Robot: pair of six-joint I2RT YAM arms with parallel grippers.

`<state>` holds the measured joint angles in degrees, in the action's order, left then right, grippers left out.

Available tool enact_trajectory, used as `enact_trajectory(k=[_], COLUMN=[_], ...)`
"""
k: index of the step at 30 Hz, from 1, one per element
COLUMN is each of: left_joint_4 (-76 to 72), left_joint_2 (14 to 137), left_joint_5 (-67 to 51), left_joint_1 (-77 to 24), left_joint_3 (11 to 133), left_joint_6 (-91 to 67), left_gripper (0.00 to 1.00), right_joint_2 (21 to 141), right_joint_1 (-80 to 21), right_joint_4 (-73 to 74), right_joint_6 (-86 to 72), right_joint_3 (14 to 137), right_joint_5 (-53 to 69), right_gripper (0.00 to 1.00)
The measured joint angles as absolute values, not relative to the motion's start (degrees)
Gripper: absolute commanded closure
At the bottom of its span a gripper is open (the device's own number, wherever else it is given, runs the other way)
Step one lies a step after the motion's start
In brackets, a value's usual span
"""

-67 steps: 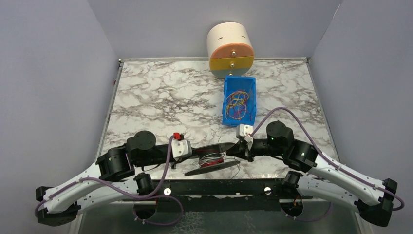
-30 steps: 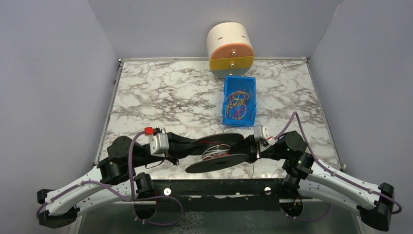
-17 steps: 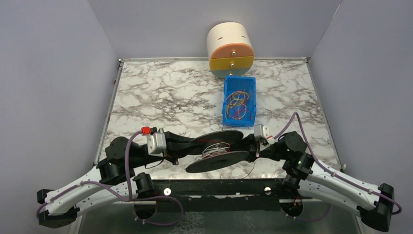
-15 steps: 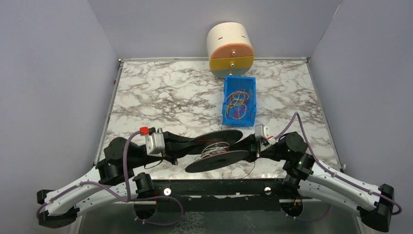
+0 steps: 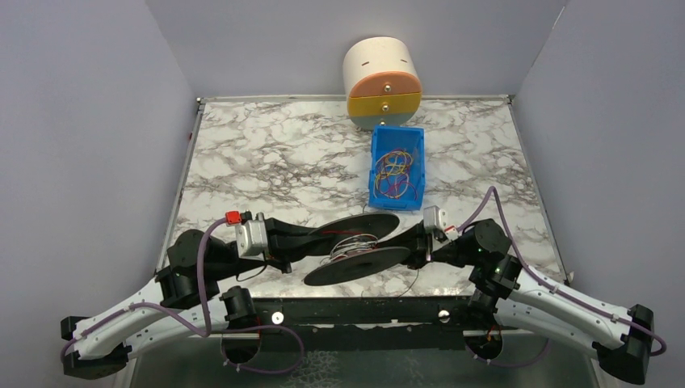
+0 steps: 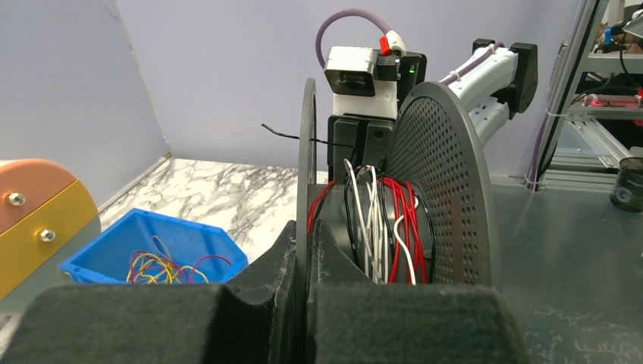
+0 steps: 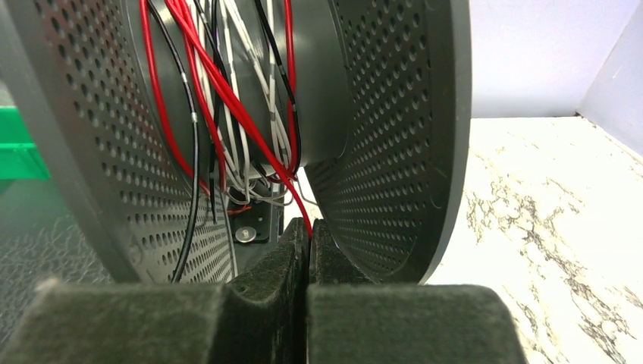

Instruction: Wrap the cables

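While your left gripper [image 6: 307,241] clamps the spool flange [image 6: 305,152] and your right gripper [image 7: 308,231] pinches the red wire [image 7: 227,95] at lower centre, a hard tug could pull it free.

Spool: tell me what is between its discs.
Red wire, white wires and black wires loop round the hub of the spool; the right tool pinches a red strand. The hub's far side is hidden.

no legible text, no labels or brands, no numbers or signs
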<state>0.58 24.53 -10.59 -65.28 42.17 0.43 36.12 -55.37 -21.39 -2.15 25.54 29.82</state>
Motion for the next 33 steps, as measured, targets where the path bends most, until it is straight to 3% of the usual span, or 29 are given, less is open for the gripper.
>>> enact_trajectory(k=[2,7,9,11,12,33], left_joint_4=[0.58,-1.13,-1.76,-2.31,-2.52,-10.87], left_joint_2=[24.53,24.58,24.58,24.6,24.6,26.89], left_joint_5=[-10.57,-10.35,-10.11,-9.91,-9.85,-8.91], left_joint_1=[-65.28,-65.28,-65.28,-65.28,-65.28,-65.32], left_joint_3=[42.17,42.17,42.17,42.17,42.17,39.59], left_joint_6=[0.43,0.14,0.08,0.03,0.03,-1.5], left_gripper=[1.0,1.0,1.0,1.0,1.0,1.0], right_joint_2=[36.58,38.22,38.96,39.24,39.29,46.11], right_joint_1=[-55.37,-55.35,-55.35,-55.35,-55.35,-55.44], right_joint_4=[-21.65,-22.2,-22.22,-22.22,-22.22,-38.48], right_joint_6=[-2.44,-3.22,-3.46,-3.62,-3.68,-12.56], right_joint_3=[25.54,25.15,24.64,24.14,24.03,20.97], right_joint_5=[29.87,29.95,30.06,30.11,30.15,33.98], right_gripper=[0.86,0.84,0.87,0.98,0.99,0.99])
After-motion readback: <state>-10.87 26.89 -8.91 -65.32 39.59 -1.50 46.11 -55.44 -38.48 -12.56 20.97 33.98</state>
